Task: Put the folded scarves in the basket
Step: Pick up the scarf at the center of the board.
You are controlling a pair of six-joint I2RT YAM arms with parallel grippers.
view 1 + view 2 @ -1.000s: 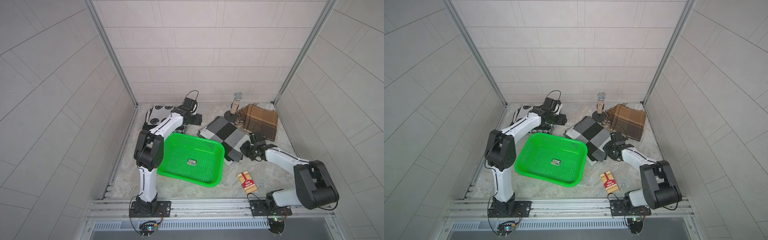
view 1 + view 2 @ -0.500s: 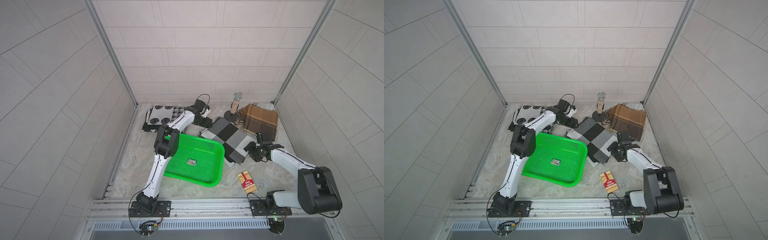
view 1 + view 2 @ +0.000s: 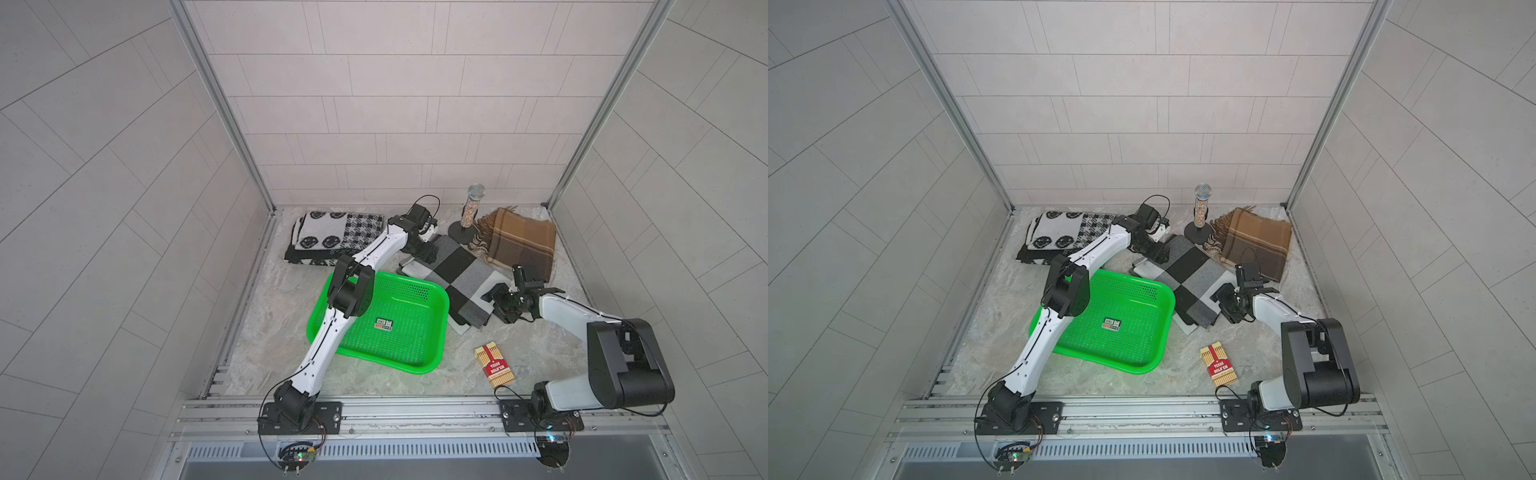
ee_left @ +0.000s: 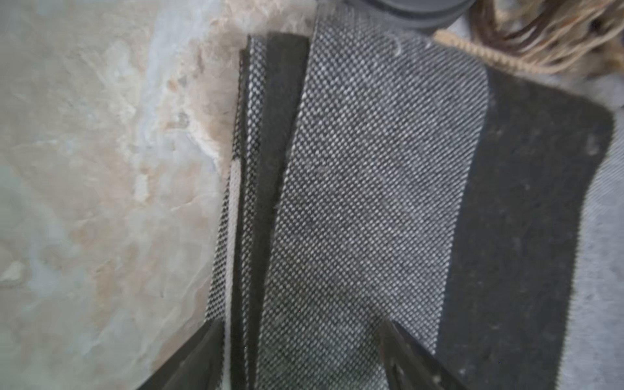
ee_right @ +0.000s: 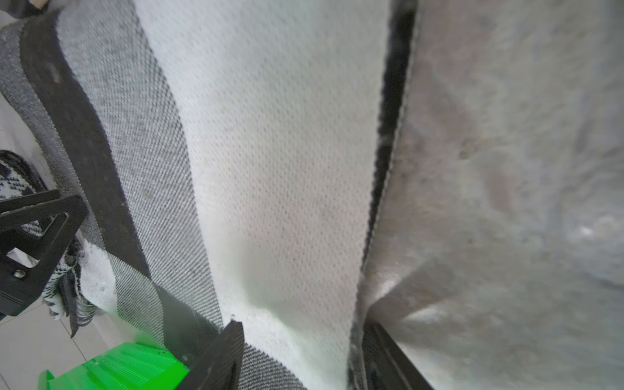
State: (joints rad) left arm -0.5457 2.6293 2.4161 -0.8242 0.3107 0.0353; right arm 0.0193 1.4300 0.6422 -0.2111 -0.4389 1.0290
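At scarf (image 3: pixel 457 270) ends | left tool (image 4: pixel 300 324) agape astride edge, arm (image 3: pixel 376 248) outstretched | right tool (image 5: pixel 302 326) likewise

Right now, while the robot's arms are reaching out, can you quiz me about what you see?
1. True or false: the grey-and-black checked scarf lies inside the green basket.
2. What is inside the basket? A) a Texas Hold'em card box B) a small sticker C) a brown scarf
3. Fill in: the left gripper and the right gripper stand at opposite edges of the checked scarf, jaws ____.
Key: 1 false; 2 B; 3 open.
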